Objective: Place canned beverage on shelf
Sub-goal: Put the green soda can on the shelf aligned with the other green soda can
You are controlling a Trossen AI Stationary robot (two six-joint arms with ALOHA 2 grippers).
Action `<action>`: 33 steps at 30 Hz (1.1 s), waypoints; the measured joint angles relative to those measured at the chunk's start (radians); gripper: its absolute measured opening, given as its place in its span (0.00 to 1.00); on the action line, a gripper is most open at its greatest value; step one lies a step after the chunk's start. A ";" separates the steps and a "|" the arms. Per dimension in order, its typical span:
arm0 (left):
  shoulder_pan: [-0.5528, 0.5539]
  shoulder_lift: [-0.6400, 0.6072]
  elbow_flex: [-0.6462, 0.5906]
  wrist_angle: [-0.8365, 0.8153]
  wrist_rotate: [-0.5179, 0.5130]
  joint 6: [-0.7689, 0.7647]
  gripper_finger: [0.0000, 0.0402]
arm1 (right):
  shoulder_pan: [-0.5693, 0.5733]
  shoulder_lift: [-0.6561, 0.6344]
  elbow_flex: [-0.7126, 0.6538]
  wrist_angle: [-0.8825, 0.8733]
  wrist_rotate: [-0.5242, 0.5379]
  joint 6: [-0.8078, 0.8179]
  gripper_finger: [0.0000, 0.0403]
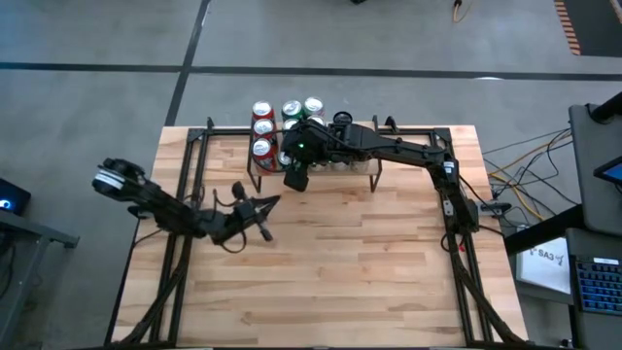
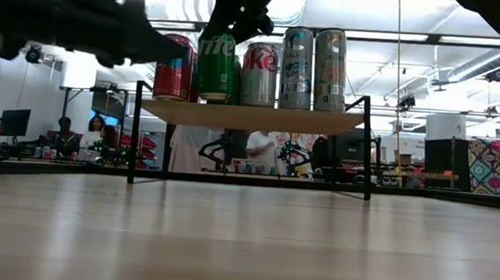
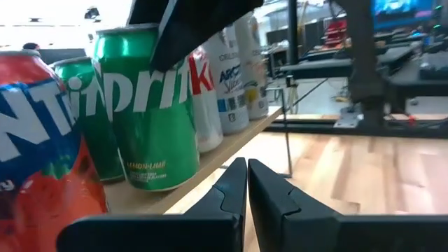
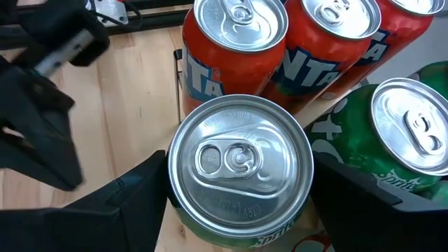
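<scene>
The right pincer (image 4: 238, 189) is over the shelf (image 2: 252, 116) in the upper middle of the high view, its two fingers spread wide on either side of a green can (image 4: 241, 168). In the right wrist view the fingers sit close against the can's sides, so it looks grasped rather than let go. In the low view, the green can (image 2: 216, 65) stands upright with its base at the shelf board, second from the left in the row between a red can (image 2: 175, 69) and three pale cans (image 2: 296, 68).

By this reading, the carrying is done and the can is at its place among the others. What seems left is to release the can and lift the arm away without knocking its neighbours, which stand very near.

The left pincer (image 3: 246, 183) is clenched and empty, moving well above the table (image 1: 340, 262) at the left centre of the high view.
</scene>
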 joint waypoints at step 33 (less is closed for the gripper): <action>0.190 0.269 0.201 0.092 -0.043 0.003 0.00 | 0.000 0.000 0.000 -0.008 0.000 0.015 0.72</action>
